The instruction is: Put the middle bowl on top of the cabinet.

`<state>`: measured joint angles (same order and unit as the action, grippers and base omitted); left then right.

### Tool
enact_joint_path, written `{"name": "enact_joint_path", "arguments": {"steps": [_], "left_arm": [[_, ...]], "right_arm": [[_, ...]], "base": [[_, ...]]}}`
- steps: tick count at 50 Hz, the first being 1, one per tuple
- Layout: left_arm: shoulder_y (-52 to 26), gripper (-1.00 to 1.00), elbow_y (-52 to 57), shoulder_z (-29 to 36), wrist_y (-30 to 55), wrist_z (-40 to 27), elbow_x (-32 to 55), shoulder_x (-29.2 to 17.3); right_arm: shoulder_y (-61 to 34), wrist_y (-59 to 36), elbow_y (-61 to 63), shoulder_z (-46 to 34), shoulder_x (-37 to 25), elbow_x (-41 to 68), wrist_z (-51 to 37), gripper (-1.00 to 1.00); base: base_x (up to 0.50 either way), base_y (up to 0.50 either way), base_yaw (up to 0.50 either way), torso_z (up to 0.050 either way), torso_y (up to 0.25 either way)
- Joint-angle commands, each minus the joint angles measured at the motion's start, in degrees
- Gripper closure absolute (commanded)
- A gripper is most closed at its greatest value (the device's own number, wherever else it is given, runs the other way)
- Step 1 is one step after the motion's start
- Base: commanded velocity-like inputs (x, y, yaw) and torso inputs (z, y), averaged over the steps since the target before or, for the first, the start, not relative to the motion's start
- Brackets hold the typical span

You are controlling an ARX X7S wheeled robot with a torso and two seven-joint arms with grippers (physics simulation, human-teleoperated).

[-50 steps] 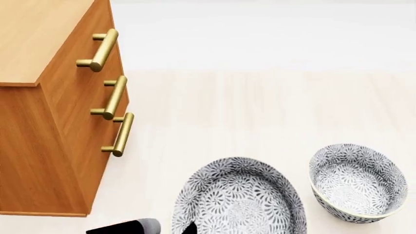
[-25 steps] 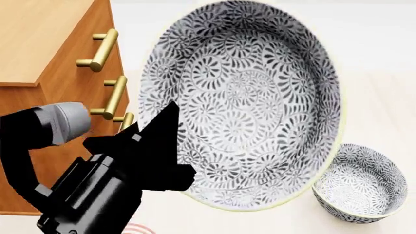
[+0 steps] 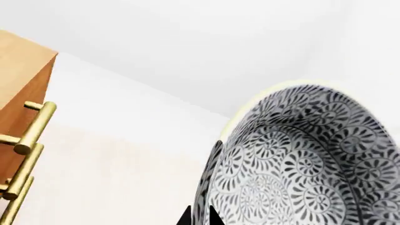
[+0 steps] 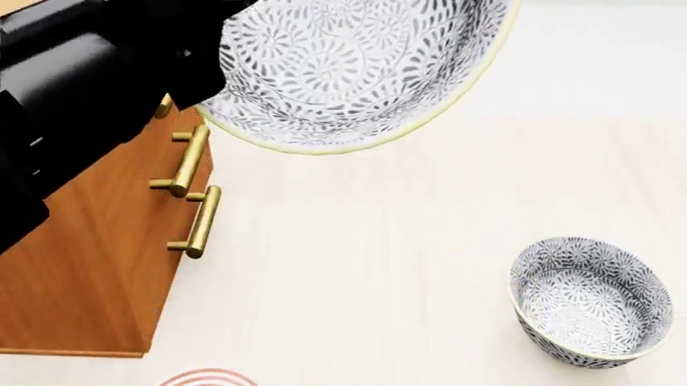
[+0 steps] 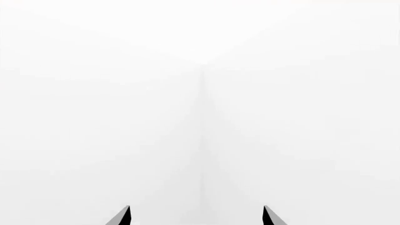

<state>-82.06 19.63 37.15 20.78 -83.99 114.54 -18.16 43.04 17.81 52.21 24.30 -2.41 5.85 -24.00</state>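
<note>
**Middle bowl held high beside the cabinet**

My left gripper pinches the rim of the middle bowl, tilted in the air just off the cabinet, near its top handles. My right gripper is spread, empty. Another bowl sits on the table, well apart from the cabinet.

The left arm is showing as bulky matte-black housings beside the cabinet; the right gripper is showing two thin black pointed fingertips.
</note>
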Motion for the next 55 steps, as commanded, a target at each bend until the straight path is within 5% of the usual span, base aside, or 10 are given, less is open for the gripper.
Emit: {"name": "enact_joint_path", "arguments": {"steps": [1, 18, 38, 55], "left_arm": [[-11.82, 1.00, -16.67, 6.93, -10.26, -5.80, 10.33, -3.82], [-18.85, 1.00, -33.29, 7.38, -21.01, -4.06, 16.77, 0.59], [-27.57, 1.00, -65.29, 19.73, -10.63, 4.57, 8.66, 0.08], [-30.14, 1.00, -94.50, 28.25, -3.87, 17.86, 3.19, 6.73]], "right_arm": [[0.20, -1.16, 1.41, -1.22, -0.54, -0.90, -1.57, -1.00], [-0.50, -2.83, 1.15, -1.04, -2.48, -0.60, -2.32, -1.00], [0.41, -1.75, 1.30, -1.05, -1.69, -0.96, -2.20, -1.00], [0.40, -2.45, 2.72, -0.47, -0.12, -0.97, -1.10, -1.00]], "base": [[0.00, 0.00, 0.00, 0.000, 0.000], [0.00, 0.00, 0.00, 0.000, 0.000], [0.00, 0.00, 0.00, 0.000, 0.000], [0.00, 0.00, 0.00, 0.000, 0.000]]}}
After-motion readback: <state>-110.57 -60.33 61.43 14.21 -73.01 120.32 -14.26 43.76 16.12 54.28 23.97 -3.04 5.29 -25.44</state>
